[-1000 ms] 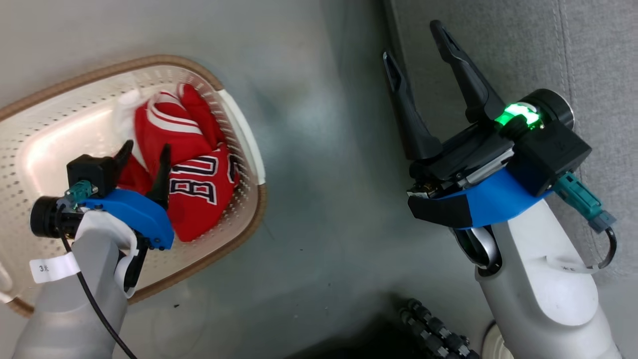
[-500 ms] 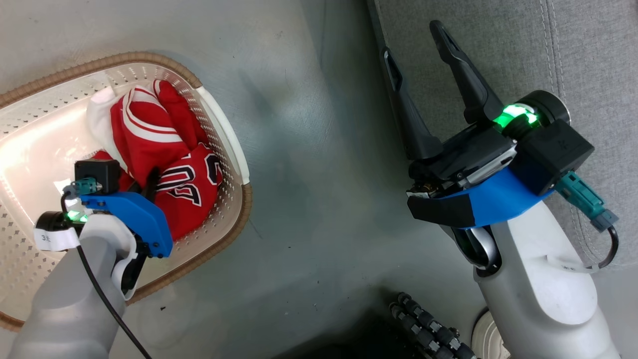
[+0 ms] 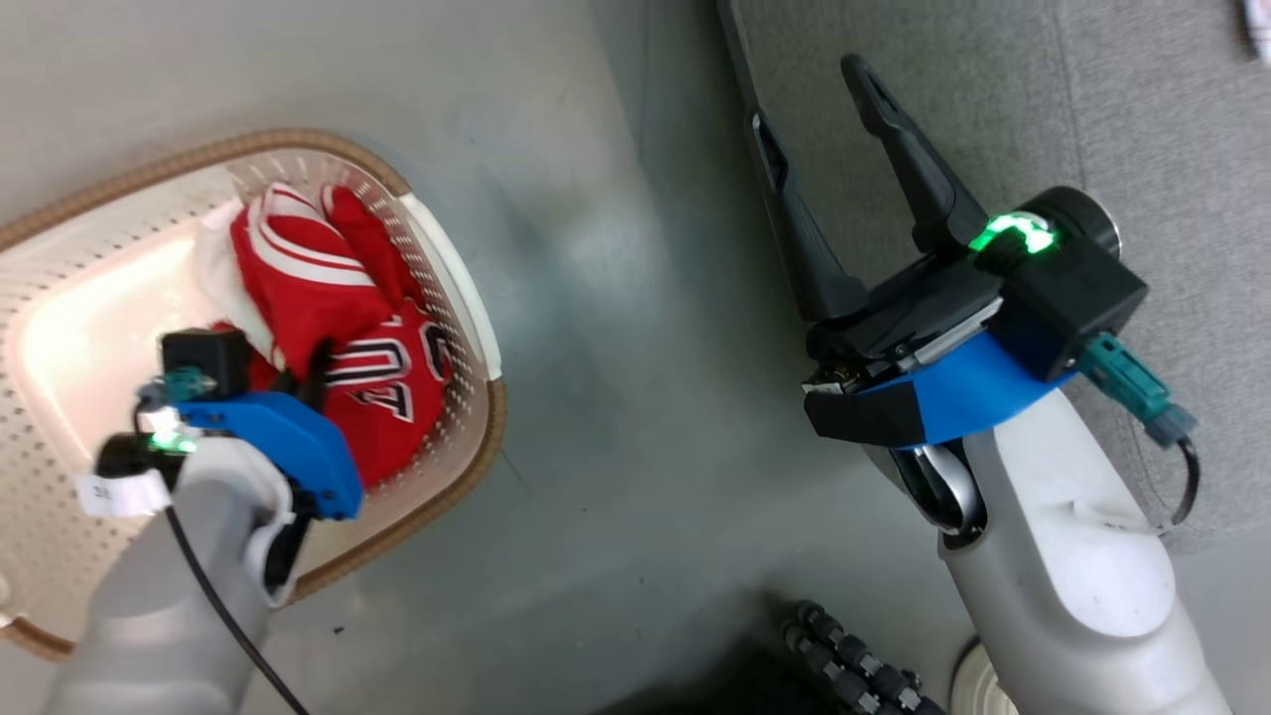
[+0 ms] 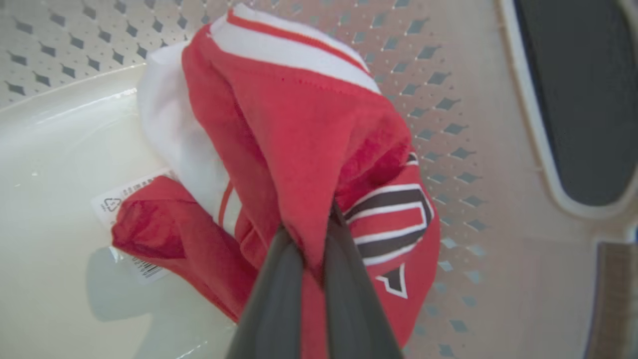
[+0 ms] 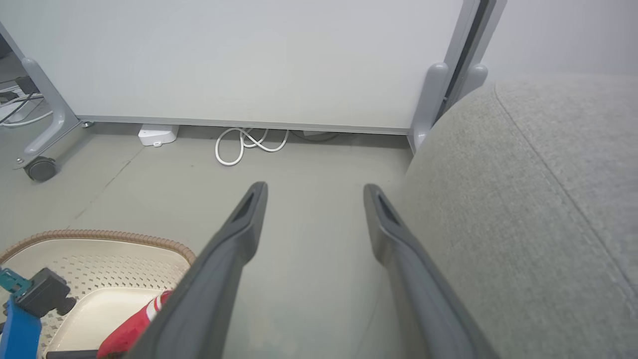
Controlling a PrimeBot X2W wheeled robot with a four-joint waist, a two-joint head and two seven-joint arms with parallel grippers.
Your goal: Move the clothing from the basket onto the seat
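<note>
The clothing (image 4: pixel 309 149), two small red basketball garments with white trim and black, white-edged lettering, lies bunched together inside the basket (image 3: pixel 199 149), a small cream perforated plastic tub with a brown woven-look rim. The heap is pushed against the basket wall under one white side handle, partly covering a printed label (image 4: pixel 114 202) on the basket bottom.

The left hand (image 4: pixel 310 224) reaches down into the basket, its two dark fingers pressed together on a raised red fold at the top of the heap, pinching only that fold.

The fabric looks light, soft and limp, so it should drape and stretch out below the pinch when raised rather than keep its shape. A fold or the thicker trimmed edge gives the surest hold; slick jersey cloth could slide out of a shallow pinch. Whether the second garment would come up with the first cannot be told.

Outside the basket is grey floor (image 3: pixel 616 348). Across it, well apart from the basket, stands the seat (image 3: pixel 1092 119), large, grey, fabric-upholstered and seamed. The right hand (image 3: pixel 806 94) hangs by the seat's near edge, fingers spread wide and empty.
</note>
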